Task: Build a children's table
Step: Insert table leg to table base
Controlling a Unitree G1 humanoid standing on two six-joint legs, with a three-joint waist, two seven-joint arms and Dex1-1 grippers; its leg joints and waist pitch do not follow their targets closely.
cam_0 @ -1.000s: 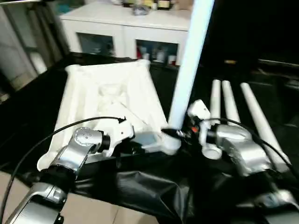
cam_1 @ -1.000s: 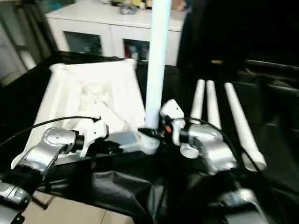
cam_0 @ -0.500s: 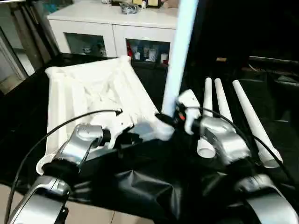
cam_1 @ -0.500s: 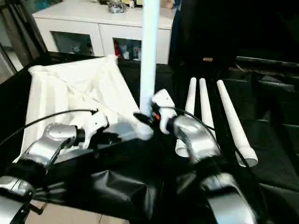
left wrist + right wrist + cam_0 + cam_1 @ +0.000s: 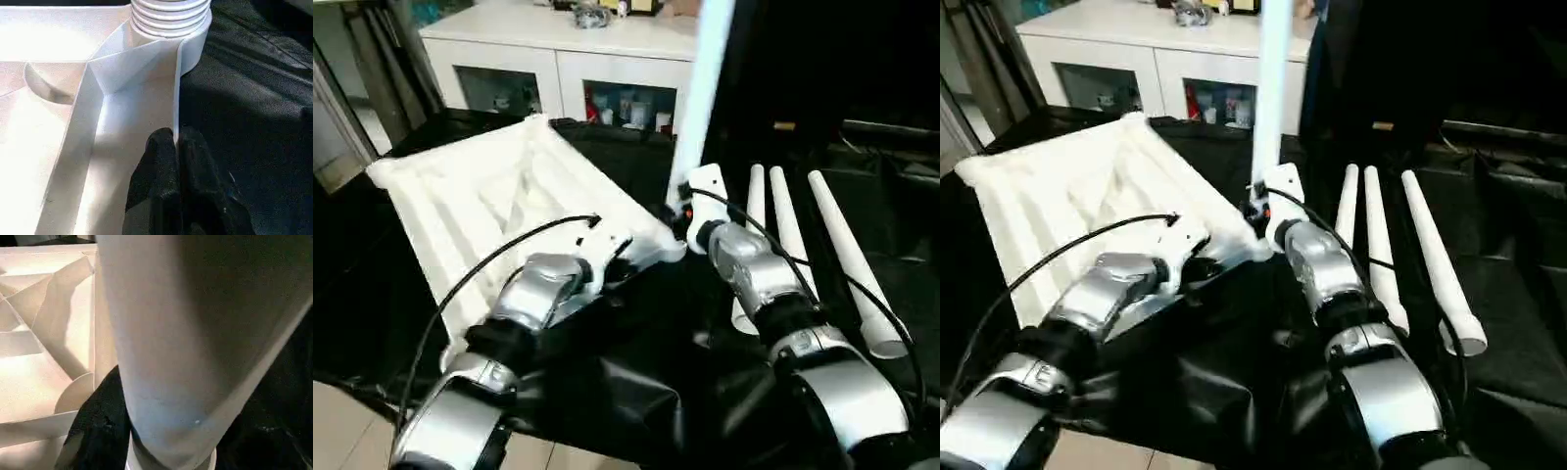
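Observation:
The white tabletop [image 5: 480,196] lies underside up, ribs showing, on the left of the black-covered bench. One white leg [image 5: 702,88] stands upright in its near right corner socket [image 5: 193,41]; the leg's threaded end [image 5: 168,14] sits in that socket. My right gripper [image 5: 688,213] is shut on this leg [image 5: 186,357] low down, with one black finger [image 5: 95,431] beside it. Just left of that corner, my left gripper [image 5: 175,141] is shut on the tabletop's thin rim wall. Three more legs [image 5: 790,235] lie side by side on the right.
A white cabinet [image 5: 568,59] with glass doors stands behind the bench. Black cloth [image 5: 636,382] covers the bench and hangs in folds over its front edge; pale floor [image 5: 352,421] shows at the lower left. A dark object stands at the back right.
The camera has shifted. Against the lying legs, the tabletop's far end has swung to the left. Both grippers keep their holds, and both arms reach further forward.

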